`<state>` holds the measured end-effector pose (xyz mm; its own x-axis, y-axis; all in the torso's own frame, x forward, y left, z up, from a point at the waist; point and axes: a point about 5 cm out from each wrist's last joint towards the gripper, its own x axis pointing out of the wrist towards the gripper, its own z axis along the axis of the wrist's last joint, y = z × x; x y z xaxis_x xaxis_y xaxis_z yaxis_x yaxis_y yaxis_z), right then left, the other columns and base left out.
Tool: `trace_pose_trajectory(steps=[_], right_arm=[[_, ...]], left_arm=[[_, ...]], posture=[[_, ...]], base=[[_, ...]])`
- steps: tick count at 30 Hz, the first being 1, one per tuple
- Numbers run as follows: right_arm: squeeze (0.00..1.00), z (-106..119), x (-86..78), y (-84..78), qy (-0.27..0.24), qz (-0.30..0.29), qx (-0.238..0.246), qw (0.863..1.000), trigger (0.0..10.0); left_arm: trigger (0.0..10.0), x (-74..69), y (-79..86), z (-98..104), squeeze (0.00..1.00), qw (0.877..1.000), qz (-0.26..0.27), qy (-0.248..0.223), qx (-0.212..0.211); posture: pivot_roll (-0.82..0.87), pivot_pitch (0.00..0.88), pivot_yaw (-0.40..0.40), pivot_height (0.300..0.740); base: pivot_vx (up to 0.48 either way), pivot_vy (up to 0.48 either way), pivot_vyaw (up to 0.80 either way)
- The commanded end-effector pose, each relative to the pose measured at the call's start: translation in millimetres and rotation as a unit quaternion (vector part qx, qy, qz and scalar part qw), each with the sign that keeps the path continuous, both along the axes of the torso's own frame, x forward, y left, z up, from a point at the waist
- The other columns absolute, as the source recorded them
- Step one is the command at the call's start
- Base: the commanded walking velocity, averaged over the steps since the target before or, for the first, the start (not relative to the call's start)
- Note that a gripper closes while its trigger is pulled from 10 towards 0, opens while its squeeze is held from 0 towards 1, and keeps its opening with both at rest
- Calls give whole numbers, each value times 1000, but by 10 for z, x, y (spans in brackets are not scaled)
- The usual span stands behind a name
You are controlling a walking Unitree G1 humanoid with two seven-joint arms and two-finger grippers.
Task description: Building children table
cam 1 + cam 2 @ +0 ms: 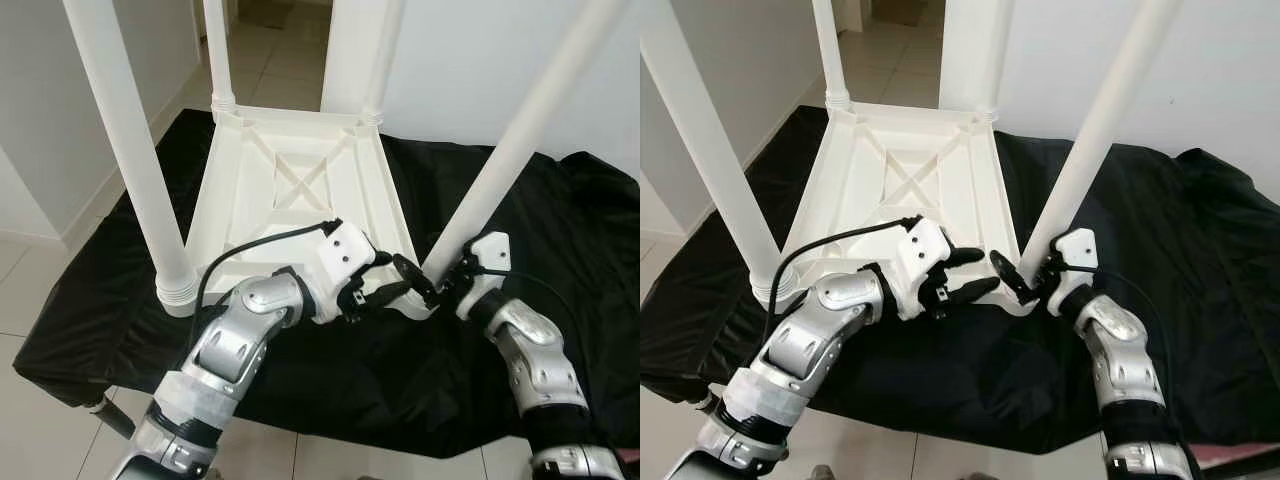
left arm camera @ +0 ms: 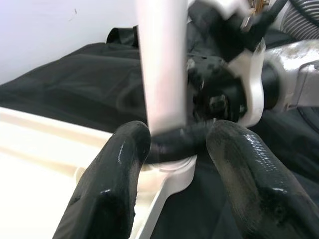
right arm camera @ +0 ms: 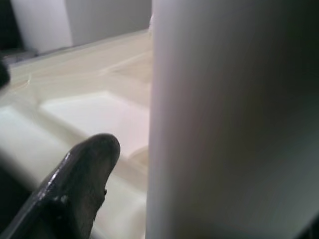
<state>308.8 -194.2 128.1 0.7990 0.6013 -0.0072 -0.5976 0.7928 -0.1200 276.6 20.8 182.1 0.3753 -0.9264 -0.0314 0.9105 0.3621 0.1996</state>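
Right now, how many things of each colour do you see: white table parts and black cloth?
White table legs: 4
White tabletop, upside down: 1
Black cloth: 1
Total: 6

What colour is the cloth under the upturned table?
Black; the cloth shows best in the left eye view.
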Motion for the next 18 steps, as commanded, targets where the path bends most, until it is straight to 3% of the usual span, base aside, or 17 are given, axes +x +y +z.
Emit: trace_pose_trajectory(steps=[1,2,3,10,18], right_arm=[[0,-21,17,9,7,13,-12,1000,9725],[0,-24,46,2,10,19,-15,1000,1765],[0,-28,63,-12,14,25,-18,999,0],[0,-47,67,-114,19,35,-12,999,0],[0,-37,7,-170,14,-32,2,999,0]], left_arm=[[10000,33,-1,-2,0,1000,16,-6,3],[10000,34,-5,3,0,1000,16,-7,2],[10000,36,-5,7,0,1000,18,-8,1],[10000,49,11,2,0,999,32,-8,-7],[10000,52,14,3,0,999,36,-8,-10]], posture=[[-56,0,-64,740],[-56,0,-64,740],[-47,0,-74,740],[-36,0,-92,740],[-44,0,-96,740]], base=[[0,0,0],[0,0,0],[0,0,0],[0,0,0],[0,0,0]])
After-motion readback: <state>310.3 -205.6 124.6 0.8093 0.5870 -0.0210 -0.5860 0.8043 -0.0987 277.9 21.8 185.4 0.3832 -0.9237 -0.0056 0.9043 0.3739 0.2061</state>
